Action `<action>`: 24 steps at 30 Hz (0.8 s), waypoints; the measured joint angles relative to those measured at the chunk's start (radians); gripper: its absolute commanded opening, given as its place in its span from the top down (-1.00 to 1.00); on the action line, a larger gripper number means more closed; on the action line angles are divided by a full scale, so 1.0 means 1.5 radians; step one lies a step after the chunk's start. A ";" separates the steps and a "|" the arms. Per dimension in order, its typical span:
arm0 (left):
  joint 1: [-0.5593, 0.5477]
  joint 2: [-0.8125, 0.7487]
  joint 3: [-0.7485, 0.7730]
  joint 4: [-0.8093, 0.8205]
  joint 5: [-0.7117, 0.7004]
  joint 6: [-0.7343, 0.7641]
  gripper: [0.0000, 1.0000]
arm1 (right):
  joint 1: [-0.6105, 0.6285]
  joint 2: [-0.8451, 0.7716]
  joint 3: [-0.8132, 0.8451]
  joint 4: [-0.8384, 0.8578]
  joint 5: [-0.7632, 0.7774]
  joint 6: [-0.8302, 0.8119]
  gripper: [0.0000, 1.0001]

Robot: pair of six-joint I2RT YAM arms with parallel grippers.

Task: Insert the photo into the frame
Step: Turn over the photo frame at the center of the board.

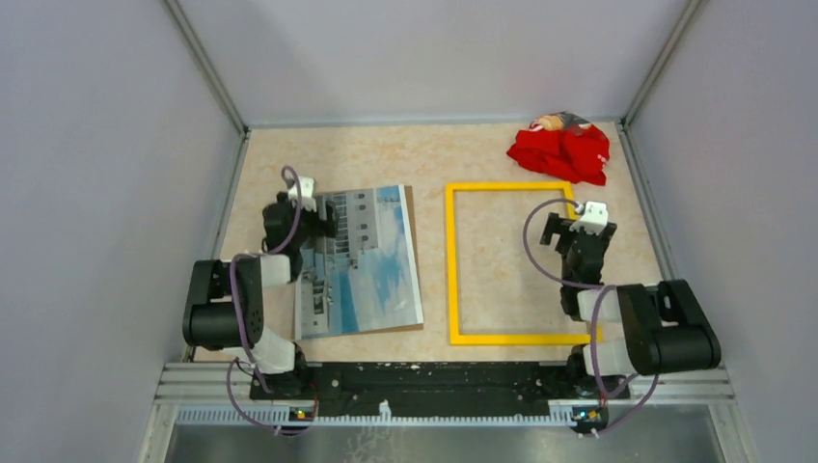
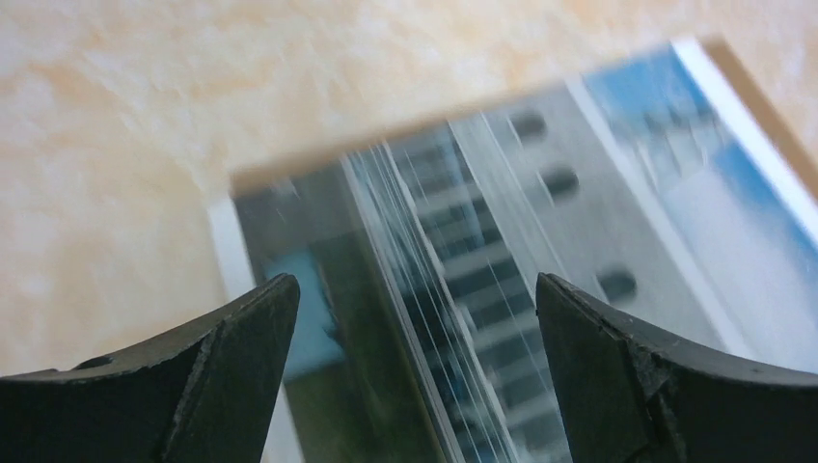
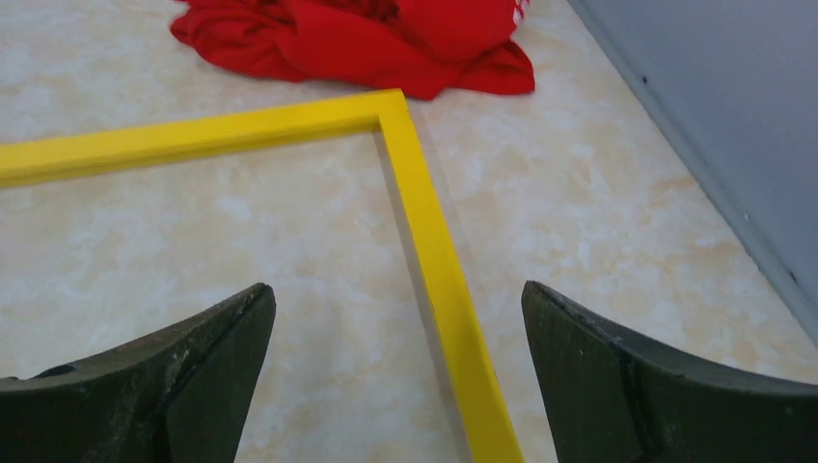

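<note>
On the left of the desk (image 1: 434, 154), the left jaws stand wide apart, holding nothing, over the far left corner of the photo (image 1: 371, 256), which lies face up. Beside it, not touching, the yellow frame (image 1: 451, 260) lies flat. The right jaws gape above its right rail. A red cloth (image 1: 562, 149) lies beyond.

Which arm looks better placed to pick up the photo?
The left. The left pincer, open, hangs directly over the photo; the right pincer is over the frame, apart from the photo.
</note>
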 measured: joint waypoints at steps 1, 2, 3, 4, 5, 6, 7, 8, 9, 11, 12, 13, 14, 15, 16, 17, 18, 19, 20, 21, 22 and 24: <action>0.002 -0.006 0.060 -0.080 -0.007 0.000 -0.98 | 0.006 -0.023 0.012 -0.046 0.011 -0.002 -0.97; 0.005 -0.007 0.119 -0.141 -0.009 0.001 -0.97 | 0.013 -0.054 0.034 -0.104 0.015 -0.001 -0.97; 0.009 -0.009 0.179 -0.200 -0.010 0.001 -0.98 | 0.019 -0.087 0.067 -0.167 0.017 0.006 -0.97; 0.012 -0.012 0.232 -0.249 -0.011 0.002 -0.98 | 0.022 -0.116 0.107 -0.232 0.016 0.019 -0.97; 0.016 -0.020 0.282 -0.298 -0.011 0.002 -0.97 | 0.025 -0.143 0.151 -0.290 0.010 0.037 -0.97; 0.020 -0.027 0.310 -0.329 -0.008 0.002 -0.97 | 0.025 -0.168 0.189 -0.332 0.003 0.064 -0.97; 0.025 -0.037 0.337 -0.366 -0.002 0.000 -0.97 | 0.024 -0.192 0.223 -0.366 -0.010 0.102 -0.97; 0.031 -0.048 0.359 -0.401 0.008 -0.002 -0.97 | 0.019 -0.217 0.251 -0.396 -0.032 0.147 -0.97; 0.036 -0.056 0.372 -0.429 0.019 -0.004 -0.97 | 0.014 -0.240 0.271 -0.421 -0.056 0.189 -0.97; 0.047 -0.064 0.392 -0.485 0.044 -0.016 -0.97 | 0.006 -0.277 0.298 -0.465 -0.117 0.270 -0.97; 0.051 -0.065 0.401 -0.515 0.058 -0.021 -0.97 | 0.004 -0.288 0.302 -0.477 -0.151 0.301 -0.97; 0.054 -0.065 0.406 -0.541 0.068 -0.027 -0.97 | 0.006 -0.292 0.303 -0.484 -0.181 0.324 -0.97; 0.057 -0.064 0.411 -0.571 0.080 -0.035 -0.98 | 0.016 -0.291 0.305 -0.503 -0.202 0.339 -0.97; 0.059 -0.064 0.414 -0.594 0.089 -0.039 -0.97 | 0.036 -0.280 0.316 -0.538 -0.208 0.345 -0.97; 0.060 -0.064 0.417 -0.620 0.100 -0.041 -0.97 | 0.072 -0.255 0.344 -0.598 -0.193 0.344 -0.97; 0.060 -0.064 0.419 -0.639 0.109 -0.043 -0.97 | 0.108 -0.227 0.372 -0.640 -0.178 0.342 -0.95; 0.060 -0.064 0.421 -0.655 0.116 -0.045 -0.97 | 0.169 -0.181 0.416 -0.697 -0.145 0.338 -0.91; 0.060 -0.064 0.423 -0.674 0.122 -0.045 -0.97 | 0.205 -0.152 0.438 -0.723 -0.131 0.333 -0.88; 0.060 -0.064 0.426 -0.689 0.125 -0.044 -0.97 | 0.253 -0.119 0.464 -0.755 -0.106 0.330 -0.86; 0.060 -0.064 0.430 -0.704 0.128 -0.042 -0.97 | 0.294 -0.088 0.483 -0.785 -0.083 0.328 -0.82; 0.060 -0.064 0.433 -0.720 0.128 -0.040 -0.97 | 0.328 -0.065 0.496 -0.810 -0.063 0.328 -0.80; 0.060 -0.064 0.444 -0.750 0.127 -0.035 -0.97 | 0.376 -0.023 0.516 -0.851 -0.028 0.329 -0.74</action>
